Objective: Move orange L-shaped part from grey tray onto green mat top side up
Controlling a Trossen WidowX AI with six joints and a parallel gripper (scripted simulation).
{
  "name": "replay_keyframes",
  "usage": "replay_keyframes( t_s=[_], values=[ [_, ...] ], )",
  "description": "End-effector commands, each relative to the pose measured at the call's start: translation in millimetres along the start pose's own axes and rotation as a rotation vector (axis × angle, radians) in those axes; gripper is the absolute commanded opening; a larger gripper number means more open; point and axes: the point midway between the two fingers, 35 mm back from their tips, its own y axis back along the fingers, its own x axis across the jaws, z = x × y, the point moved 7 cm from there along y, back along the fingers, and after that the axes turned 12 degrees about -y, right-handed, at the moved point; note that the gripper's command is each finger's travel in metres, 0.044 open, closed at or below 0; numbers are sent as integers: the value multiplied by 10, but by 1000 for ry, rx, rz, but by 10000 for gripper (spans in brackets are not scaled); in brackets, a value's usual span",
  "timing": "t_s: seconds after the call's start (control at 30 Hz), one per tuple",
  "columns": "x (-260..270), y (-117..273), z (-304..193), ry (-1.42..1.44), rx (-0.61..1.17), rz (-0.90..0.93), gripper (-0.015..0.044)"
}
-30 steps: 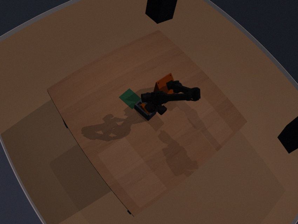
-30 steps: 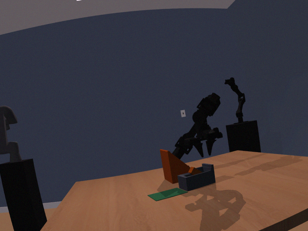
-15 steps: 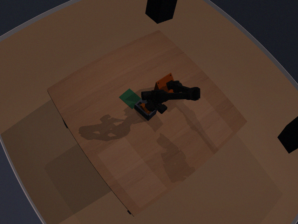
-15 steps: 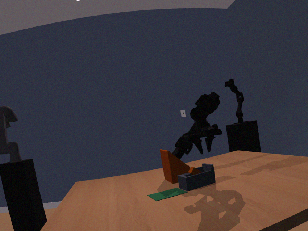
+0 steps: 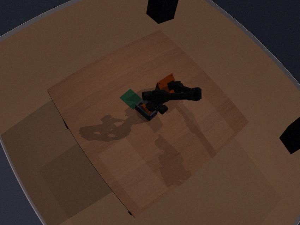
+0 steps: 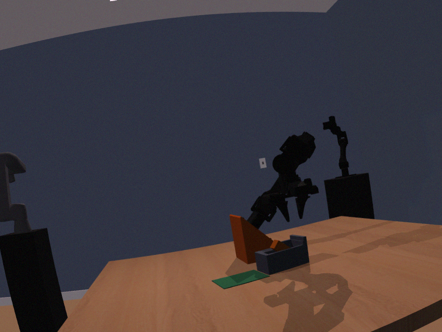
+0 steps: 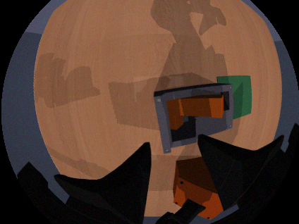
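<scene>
The orange L-shaped part (image 5: 144,105) (image 6: 278,245) (image 7: 201,106) lies tilted in the grey tray (image 5: 149,117) (image 6: 285,260) (image 7: 161,123). Its end nearest the green mat (image 5: 129,96) (image 6: 235,281) (image 7: 245,84) stands up above the tray's rim in the exterior view. Its L-shaped end is low in the pocket, at the left in the wrist view. My gripper (image 5: 156,108) (image 6: 295,218) (image 7: 174,143) is partly open and empty. Its fingertips hang above the tray, clear of the part. The mat lies flat beside the tray, with a shadow across it.
A large orange wedge-shaped block (image 5: 165,82) (image 6: 245,242) (image 7: 197,190) stands close beside the tray, on the side of the arm's base. The tray has a raised wall (image 6: 299,240) at the end away from the mat. The wooden table (image 5: 108,72) (image 6: 160,285) extends around them.
</scene>
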Motion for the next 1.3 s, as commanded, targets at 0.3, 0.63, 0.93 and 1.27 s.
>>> replay_keyframes(
  t_s=[0.3,0.63,0.93,1.27],
  values=[
    [-461,10,211,-1047,10,-12,280],
    [-683,8,282,-1518,13,-18,280],
    [-682,-290,276,-1518,13,-17,280],
    [-684,-405,280,-1518,12,-18,280]
  ],
)
